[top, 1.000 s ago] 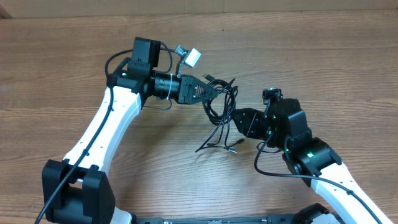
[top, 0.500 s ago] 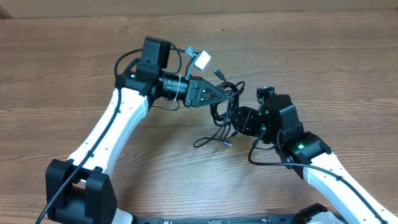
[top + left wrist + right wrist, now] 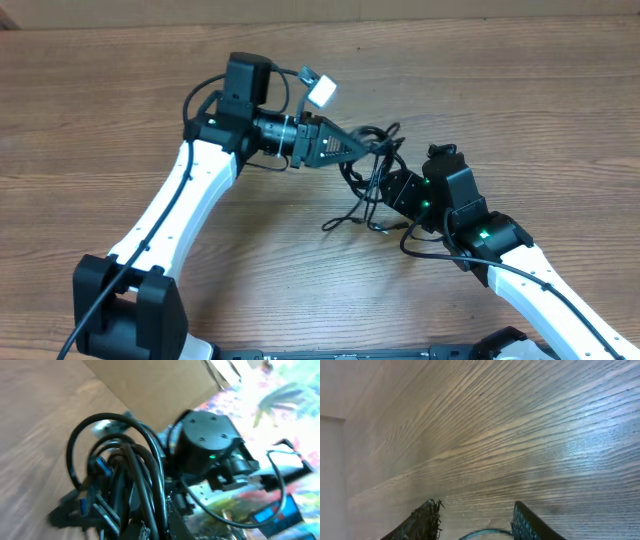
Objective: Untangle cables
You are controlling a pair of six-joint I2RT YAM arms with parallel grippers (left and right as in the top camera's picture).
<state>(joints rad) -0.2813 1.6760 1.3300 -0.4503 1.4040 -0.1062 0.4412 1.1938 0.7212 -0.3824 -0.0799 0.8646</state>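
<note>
Remote station, overhead view: my left gripper (image 3: 379,150) is clamped shut on the cables (image 3: 366,172), holding the tangled black bundle up near the middle of the wooden table (image 3: 520,90). The bundle's long axis runs from the loops at the left gripper's tip down and to the left, and its loose plug ends splay onto the wood below. My right gripper (image 3: 384,186) sits just beside the bundle on its right side, touching or nearly so; I cannot tell which. On the right wrist view its fingers (image 3: 426,519) stand apart with a piece of cable showing between them. The left wrist view shows thick loops arching over that gripper, blurred.
</note>
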